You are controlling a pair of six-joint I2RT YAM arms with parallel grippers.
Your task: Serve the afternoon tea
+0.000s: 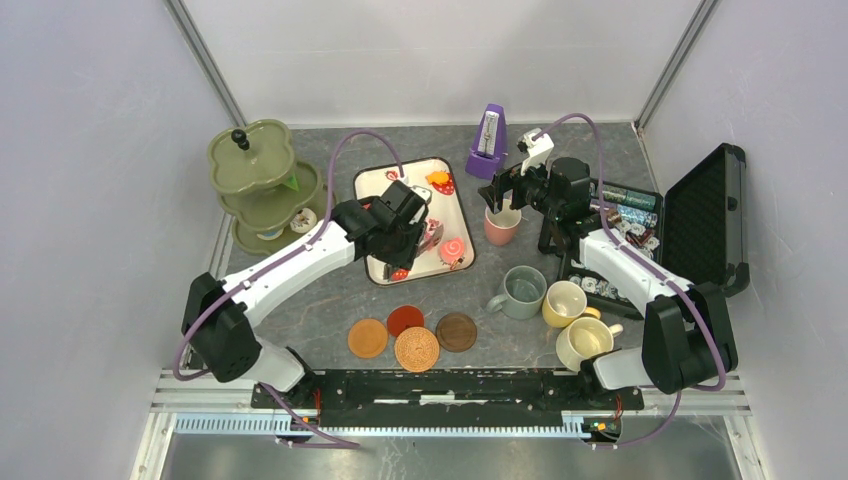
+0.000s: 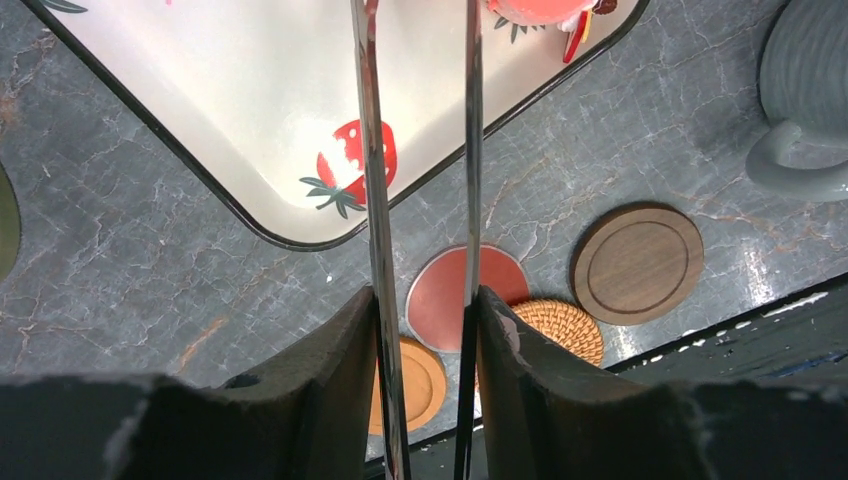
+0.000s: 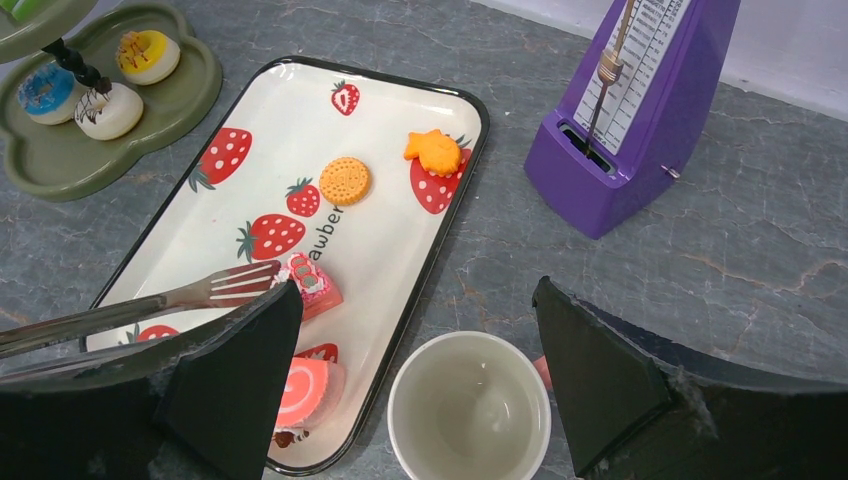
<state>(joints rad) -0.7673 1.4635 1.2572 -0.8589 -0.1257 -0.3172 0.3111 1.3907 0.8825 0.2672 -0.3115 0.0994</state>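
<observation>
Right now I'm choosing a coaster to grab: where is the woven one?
Top view: the woven coaster sits front-centre, between the orange coaster on its left and the dark wooden coaster on its right.

tray (image 3: 395, 255): "awber" (partial wd) | metronome (image 3: 650, 120) scale: illegible

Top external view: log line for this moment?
left tool: shut on tongs, tips by pink pastry on strawberry tray | right tool: open over pink mug | coasters: four, bare
</observation>
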